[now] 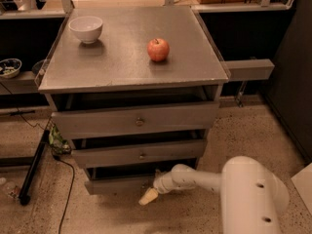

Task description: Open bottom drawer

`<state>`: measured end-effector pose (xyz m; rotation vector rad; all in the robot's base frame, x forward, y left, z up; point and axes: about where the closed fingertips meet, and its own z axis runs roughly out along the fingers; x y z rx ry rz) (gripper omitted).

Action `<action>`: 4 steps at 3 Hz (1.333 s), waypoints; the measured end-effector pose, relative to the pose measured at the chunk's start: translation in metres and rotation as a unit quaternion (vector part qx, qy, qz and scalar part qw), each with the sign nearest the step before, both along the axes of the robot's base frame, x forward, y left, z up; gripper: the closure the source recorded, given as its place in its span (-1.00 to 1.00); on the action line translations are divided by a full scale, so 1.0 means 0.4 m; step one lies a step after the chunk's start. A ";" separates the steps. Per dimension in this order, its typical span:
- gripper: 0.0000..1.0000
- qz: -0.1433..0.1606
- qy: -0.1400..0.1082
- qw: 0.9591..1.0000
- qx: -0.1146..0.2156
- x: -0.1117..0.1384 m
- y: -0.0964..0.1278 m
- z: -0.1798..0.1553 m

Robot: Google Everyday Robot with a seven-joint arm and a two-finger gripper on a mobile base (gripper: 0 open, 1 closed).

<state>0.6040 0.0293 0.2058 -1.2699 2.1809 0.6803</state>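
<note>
The grey cabinet has three drawer fronts. The bottom drawer (114,185) is the lowest, slimmest front, near the floor; its knob shows just left of my gripper. My gripper (148,196) reaches in from the right on a white arm (195,178) and sits at the middle of the bottom drawer's front, its pale tip just below the front's lower edge. The drawer stands slightly out, with a dark gap above it.
The top drawer (139,121) and middle drawer (141,154) both stand slightly out. A white bowl (86,28) and a red apple (158,49) sit on the cabinet top. A black pole (31,167) and cable lie on the floor at left. My white arm base (251,199) fills the lower right.
</note>
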 end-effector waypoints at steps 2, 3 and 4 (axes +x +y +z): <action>-1.00 -0.005 0.015 0.999 0.033 -0.083 -0.050 0.037; -1.00 -0.024 -0.004 1.000 0.020 -0.074 -0.054 0.041; -1.00 -0.051 -0.047 0.998 -0.001 -0.053 -0.065 0.076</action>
